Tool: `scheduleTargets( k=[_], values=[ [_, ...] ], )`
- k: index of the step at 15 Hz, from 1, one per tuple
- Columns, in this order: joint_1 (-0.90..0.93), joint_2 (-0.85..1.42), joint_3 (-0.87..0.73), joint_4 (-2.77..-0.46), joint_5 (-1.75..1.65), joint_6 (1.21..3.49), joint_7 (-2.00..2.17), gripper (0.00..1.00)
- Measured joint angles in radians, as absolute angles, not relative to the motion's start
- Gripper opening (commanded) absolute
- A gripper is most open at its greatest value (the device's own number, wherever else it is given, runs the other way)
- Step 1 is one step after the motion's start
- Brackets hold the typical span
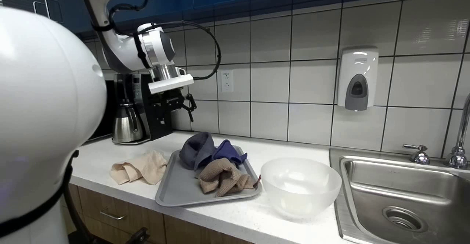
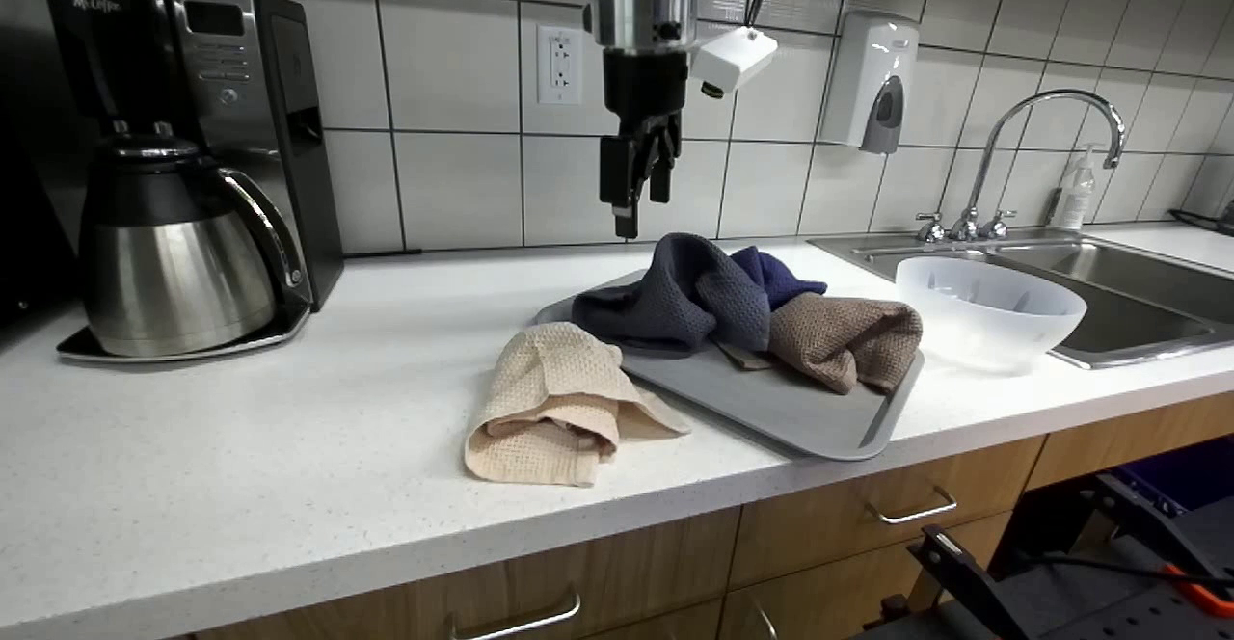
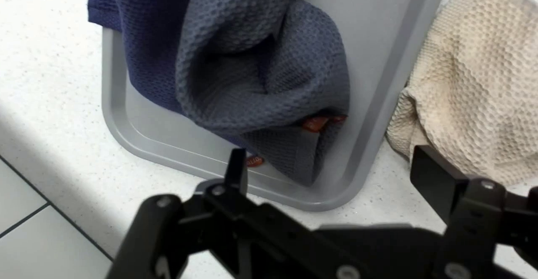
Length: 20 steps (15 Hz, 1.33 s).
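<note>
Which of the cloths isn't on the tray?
The cream cloth: it lies crumpled on the counter beside the gray tray, whereas the dark gray cloth, blue cloth and brown cloth rest on the tray.

Nearest me, my gripper (image 3: 330,157) stands with its jaws wide apart. Beyond, a grey tray (image 3: 357,6) on the speckled white counter (image 3: 50,81) bears a rumpled slate-grey cloth (image 3: 252,106) with an orange tag (image 3: 315,123); a navy cloth (image 3: 147,48) touches it on the left. Just right of the tray lies a crumpled cream cloth (image 3: 483,85). I see pale tiles (image 3: 38,241) at the near left.
</note>
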<state>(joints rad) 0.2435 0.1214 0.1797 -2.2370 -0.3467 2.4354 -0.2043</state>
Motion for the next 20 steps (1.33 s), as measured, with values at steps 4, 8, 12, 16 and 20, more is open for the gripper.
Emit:
scheduleTargets(
  k=[4,8,12,16,20],
  values=[
    [0.269,0.123,0.206,-2.232,-0.334,2.4,-0.149,1.0],
    [0.282,0.133,0.224,-2.229,-0.323,2.381,-0.108,1.0],
    [0.295,0.137,0.225,-2.228,-0.325,2.373,-0.032,1.0],
    [0.301,0.146,0.225,-2.228,-0.327,2.363,0.05,1.0],
    [0.316,0.168,0.225,-2.228,-0.327,2.363,0.119,1.0]
  ],
)
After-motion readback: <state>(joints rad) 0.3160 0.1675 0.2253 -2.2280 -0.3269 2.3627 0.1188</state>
